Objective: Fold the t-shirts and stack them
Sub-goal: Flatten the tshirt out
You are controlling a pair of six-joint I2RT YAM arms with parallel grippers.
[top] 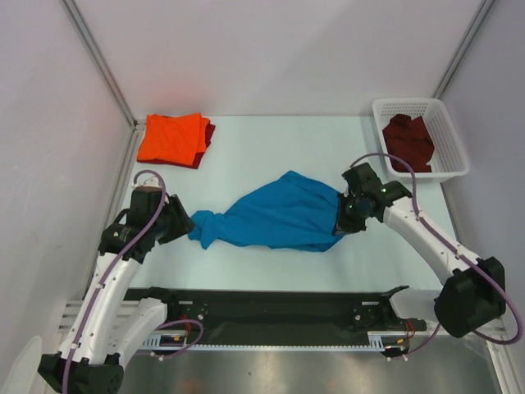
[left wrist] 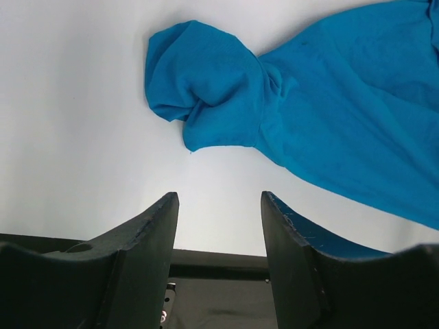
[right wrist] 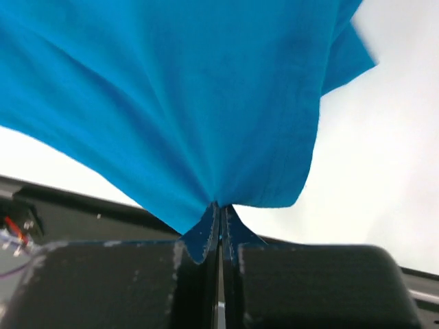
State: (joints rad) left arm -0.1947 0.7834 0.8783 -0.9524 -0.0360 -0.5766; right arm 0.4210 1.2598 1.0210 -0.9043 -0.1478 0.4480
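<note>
Right gripper [right wrist: 219,209] is pinched tight on the blue t-shirt [top: 279,215]. On my right wrist feed the two fingers meet with a fold of blue cloth squeezed between their tips, and the fabric fans up and away from them.

Working down from the biggest thing, the white table [top: 271,148] fills the overhead view. The blue t-shirt sprawls across its middle, wide at the right end where I'm holding it and narrowing to a bunched knot at the left.

At the far right corner sits the white basket [top: 453,139], with a maroon t-shirt [top: 408,141] heaped loosely inside it. At the far left corner the orange t-shirt [top: 171,137] lies folded flat, and a second maroon t-shirt [top: 208,131] peeks out from under its right edge.

Left gripper [left wrist: 218,199] is parted and gripping nothing. I see bare table between its fingers, and the bunched blue end lies just ahead of them, not touching.
</note>
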